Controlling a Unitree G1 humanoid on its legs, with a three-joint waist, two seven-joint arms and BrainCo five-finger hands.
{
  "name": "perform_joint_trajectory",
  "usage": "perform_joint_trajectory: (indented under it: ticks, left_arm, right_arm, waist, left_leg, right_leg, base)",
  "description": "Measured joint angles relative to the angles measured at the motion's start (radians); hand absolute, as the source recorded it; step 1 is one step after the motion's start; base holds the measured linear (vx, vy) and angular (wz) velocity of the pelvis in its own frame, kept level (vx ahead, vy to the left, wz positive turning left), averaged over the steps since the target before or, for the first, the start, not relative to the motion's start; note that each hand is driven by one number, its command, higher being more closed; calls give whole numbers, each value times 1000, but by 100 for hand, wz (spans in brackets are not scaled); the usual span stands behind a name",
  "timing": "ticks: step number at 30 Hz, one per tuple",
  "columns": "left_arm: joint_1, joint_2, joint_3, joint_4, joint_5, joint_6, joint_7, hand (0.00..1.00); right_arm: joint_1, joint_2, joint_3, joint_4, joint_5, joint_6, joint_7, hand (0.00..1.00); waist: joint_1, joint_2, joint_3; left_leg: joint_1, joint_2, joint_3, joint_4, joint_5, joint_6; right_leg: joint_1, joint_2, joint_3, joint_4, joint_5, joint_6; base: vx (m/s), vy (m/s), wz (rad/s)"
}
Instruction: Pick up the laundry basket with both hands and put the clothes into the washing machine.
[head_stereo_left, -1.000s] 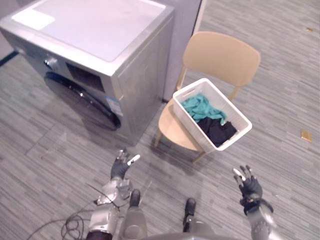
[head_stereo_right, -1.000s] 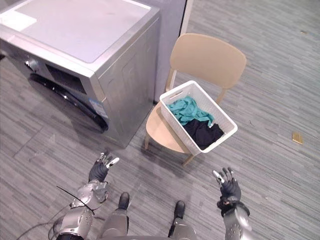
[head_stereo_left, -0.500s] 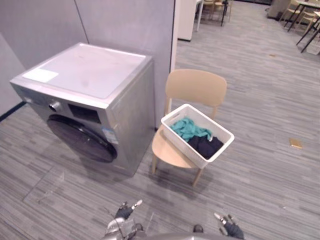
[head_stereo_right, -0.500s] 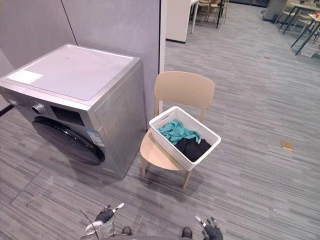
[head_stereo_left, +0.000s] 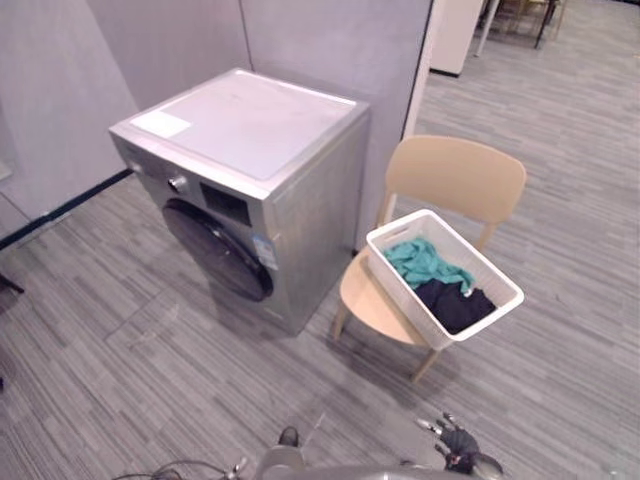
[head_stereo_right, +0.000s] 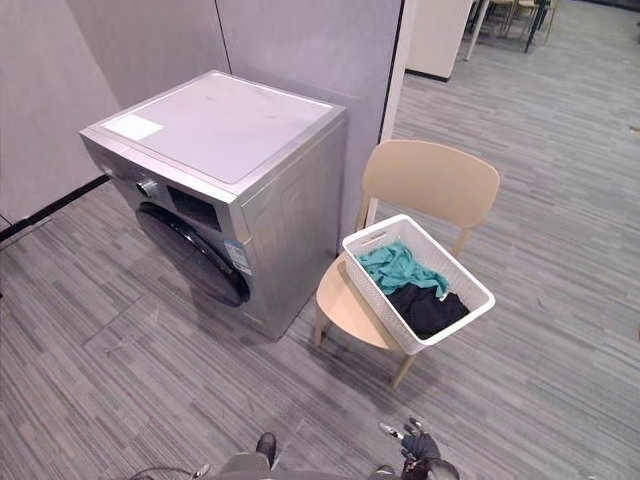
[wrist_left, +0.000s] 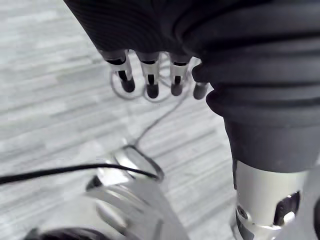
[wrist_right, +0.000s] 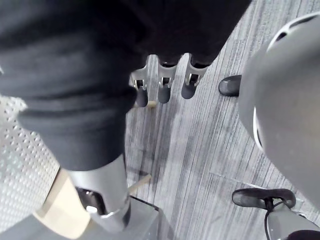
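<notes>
**White plastic basket on the chair seat, both hands low and holding nothing**

White and rectangular, the laundry basket (head_stereo_left: 403, 278) has perforated walls and a smooth rolled rim with a slot handle in its short end. It lies slantwise on the seat of a pale wooden chair (head_stereo_left: 455, 178), and its right-hand corner juts out past the seat's edge. Inside, a crumpled teal garment (head_stereo_left: 423, 262) fills the end nearer the chair's back. A dark garment (head_stereo_left: 455, 305) lies bunched at the overhanging end, and the two pieces of cloth touch in the middle.

The chair has a curved one-piece back and thin splayed legs. It stands just beside the right flank of the washing machine (head_stereo_left: 250, 130), a boxy brushed-silver cabinet with a flat pale top. The machine's round dark door (head_stereo_left: 215, 262) is closed and faces away from the chair, toward the left. A grey partition wall (head_stereo_left: 330, 40) rises behind the machine and ends beside the chair. The floor (head_stereo_left: 120, 340) is grey, striped like narrow planks, and a stretch of it lies between the robot and the chair.

The right hand (head_stereo_left: 457, 450) hangs low at the near edge of the head views, well apart from the basket. In its wrist view its fingers (wrist_right: 163, 87) hang straight and loose, side by side, over the striped floor. The left hand (wrist_left: 200, 40) has relaxed fingers (wrist_left: 150, 82) too, dark tips in a row, grasping nothing.
</notes>
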Motion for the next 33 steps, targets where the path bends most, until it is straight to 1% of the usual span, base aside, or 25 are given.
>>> perform_joint_trajectory:
  ticks: [2,4,6,7,8,9,10,12,13,14,15,17,18,19,20,21,22,24,26,28,29,30,31,32,33]
  left_arm:
    - [-1,-1,5,-3,-6,-1,2,0]
    - [-42,1,-12,-17,-17,-6,19,0]
    - [-79,21,-92,-54,-32,-15,21,0]
    - [-91,24,-122,-71,-38,-18,21,0]
    - [-123,35,-180,-103,-42,-27,21,0]
    - [-155,48,-226,-134,-41,-44,22,0]
    - [-174,54,-241,-151,-41,-52,22,0]
    - [-233,63,-250,-181,-37,-72,24,0]
    - [-233,65,-250,-191,-36,-73,25,0]
    - [-234,66,-250,-197,-28,-78,28,0]
    - [-232,65,-249,-195,-22,-78,29,0]
    - [-208,66,-246,-179,-9,-71,31,0]
    - [-199,65,-247,-172,0,-68,30,0]
    - [-193,55,-246,-144,5,-64,28,0]
    - [-190,46,-247,-134,7,-60,26,0]
    - [-185,30,-248,-121,12,-57,21,0]
    - [-183,16,-248,-98,20,-54,17,0]
    - [-184,-25,-257,-70,29,-43,1,0]
    - [-178,-24,-238,-66,29,-42,-7,0]
    - [-176,-22,-224,-68,29,-42,-9,0]
    - [-178,-27,-209,-69,31,-42,-15,0]
    - [-179,-37,-188,-78,42,-42,-23,0]
    - [-177,-42,-179,-86,49,-42,-23,0]
    - [-180,-49,-148,-104,49,-42,-25,0]
    - [-176,-49,-122,-110,48,-43,-27,0]
  right_arm:
    - [-22,-1,-44,52,32,-9,-12,0]
    - [-53,-3,-60,104,50,-16,-34,0]
    - [-86,0,-74,112,54,-17,-50,0]
    - [-94,-3,-75,111,57,-17,-56,0]
    - [-113,-3,-76,109,61,-17,-67,0]
    - [-135,-1,-75,107,64,-20,-69,0]
    - [-138,6,-73,106,72,-21,-69,0]
    - [-165,51,-62,90,81,-21,-68,0]
    - [-166,63,-60,79,82,-21,-67,0]
    - [-166,74,-36,60,85,-23,-66,0]
    - [-165,76,-30,53,86,-23,-64,0]
    - [-160,81,-24,36,88,-33,-63,0]
    - [-159,79,-24,36,88,-36,-62,0]
    - [-156,74,-25,40,87,-38,-61,0]
    - [-155,71,-25,44,87,-38,-61,0]
    - [-153,65,-25,51,87,-38,-59,0]
    - [-143,52,-30,63,87,-39,-54,0]
    - [-100,40,-71,99,87,-37,-44,0]
    - [-62,44,-111,150,68,-32,-44,0]
    - [-48,43,-142,166,47,-30,-45,0]
    - [-49,40,-157,166,45,-30,-45,0]
    - [-50,39,-168,165,38,-30,-44,0]
    - [-51,39,-175,161,37,-29,-44,0]
    - [-50,42,-188,143,39,-29,-44,0]
    - [-58,41,-191,125,39,-29,-44,0]
  waist:
    - [-10,0,8]
    - [-9,0,17]
    - [-7,5,43]
    - [-6,13,40]
    - [-4,25,36]
    - [-4,24,34]
    - [-4,24,33]
    - [1,28,32]
    - [4,27,31]
    - [7,26,30]
    - [11,24,29]
    - [15,0,13]
    - [14,-3,11]
    - [8,-13,5]
    - [3,-13,5]
    - [-12,-13,5]
    - [-19,-5,7]
    - [-21,5,6]
    - [-15,-6,8]
    - [-14,-7,9]
    - [-16,-4,15]
    - [-16,2,23]
    - [-15,5,29]
    - [-15,-6,37]
    - [-10,-7,38]
  left_leg:
    - [-19,3,19,28,-12,-18]
    - [-65,-4,27,77,-26,-31]
    - [-154,-18,40,202,-84,-6]
    - [-185,-25,43,242,-104,2]
    - [-240,-40,53,304,-139,18]
    - [-281,-64,47,343,-162,39]
    - [-294,-74,43,356,-169,47]
    - [-300,-92,25,345,-171,70]
    - [-287,-94,26,332,-164,82]
    - [-257,-93,21,295,-152,96]
    - [-236,-94,17,271,-143,100]
    - [-143,-114,6,138,-91,105]
    - [-122,-121,5,109,-80,105]
    - [-86,-138,3,56,-61,110]
    - [-77,-145,-1,44,-55,110]
    - [-70,-158,-8,33,-50,108]
    - [-61,-174,-23,25,-44,104]
    - [-15,-180,-51,-21,-16,93]
    - [59,-169,-64,-72,-1,76]
    - [74,-164,-58,-54,-2,75]
    - [61,-164,-51,-11,-5,71]
    - [25,-163,-30,78,-20,47]
    - [-1,-162,-20,132,-30,32]
    - [-46,-154,35,248,-51,27]
    - [-86,-111,115,358,-88,51]
  right_leg:
    - [1,-1,4,-21,6,12]
    - [-1,-4,4,-79,39,32]
    - [-20,-25,-4,-99,65,64]
    - [-33,-33,-4,-98,70,73]
    - [-50,-52,-8,-105,80,89]
    - [-59,-68,-20,-114,103,84]
    - [-65,-72,-16,-117,118,76]
    - [-71,-63,33,-122,205,-19]
    - [-68,-57,52,-117,217,-33]
    - [-69,-36,100,-67,193,-26]
    - [-69,-18,123,-31,155,-24]
    - [-61,81,209,51,-4,-40]
    - [-54,105,227,51,-34,-44]
    - [-52,169,267,36,-91,-50]
    - [-50,190,285,13,-103,-59]
    - [-40,213,313,-48,-106,-74]
    - [-3,216,309,-86,-85,-131]
    - [34,216,292,-91,-78,-134]
    - [91,227,279,-86,-78,-135]
    - [105,232,267,-54,-78,-135]
    - [106,230,254,-29,-78,-135]
    - [104,226,247,9,-78,-135]
    - [105,223,240,28,-80,-136]
    - [107,208,231,54,-87,-140]
    - [107,198,228,67,-97,-141]
  base:
    - [27,39,-3]
    - [32,90,-6]
    - [13,176,-2]
    - [-1,257,8]
    - [58,339,17]
    - [68,284,24]
    - [110,256,34]
    - [159,286,27]
    - [194,285,19]
    - [149,144,15]
    - [202,103,18]
    - [225,4,19]
    - [256,-55,19]
    - [190,-53,15]
    - [162,-56,23]
    - [95,-48,32]
    - [120,-64,41]
    - [148,-81,42]
    - [153,-88,41]
    - [62,-57,34]
    - [22,-46,42]
    - [-8,-29,34]
    - [-56,-7,32]
    - [-76,-2,8]
    - [-78,-1,-6]
